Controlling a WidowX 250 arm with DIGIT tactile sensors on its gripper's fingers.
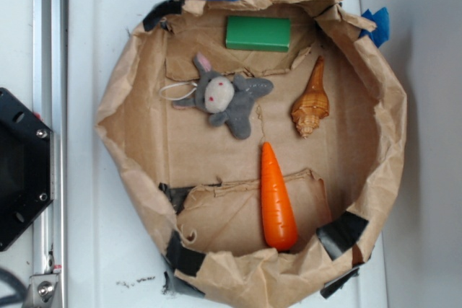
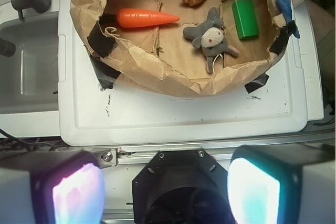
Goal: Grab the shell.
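Gripper (image 2: 165, 192): two finger pads (image 2: 79, 192) fill the bottom edge of the wrist view, set wide apart with nothing between them; one glows pink, the other cyan.
Robot base (image 2: 181, 184): black housing seen between the pads, off the white lid, well apart from the paper ring.
White lid (image 1: 94, 70): flat plastic surface carrying the ring.
Paper ring (image 1: 390, 106): crumpled brown paper wall, patched with black and blue tape, enclosing all four objects.
Shell (image 1: 311, 102): tan-brown spiral conch at about 2 o'clock inside the ring in the exterior view, lying flat, thin point toward 12 o'clock, ridged whorls toward 6; untouched.
Carrot (image 1: 277, 200): smooth orange, at about 5 o'clock, tip toward 12 o'clock, near the shell's broad end but apart from it.
Plush bunny (image 1: 224, 95): grey, near centre, at 9 o'clock from the shell.
Green block (image 1: 258, 33): at 12 o'clock, beside the ring wall.
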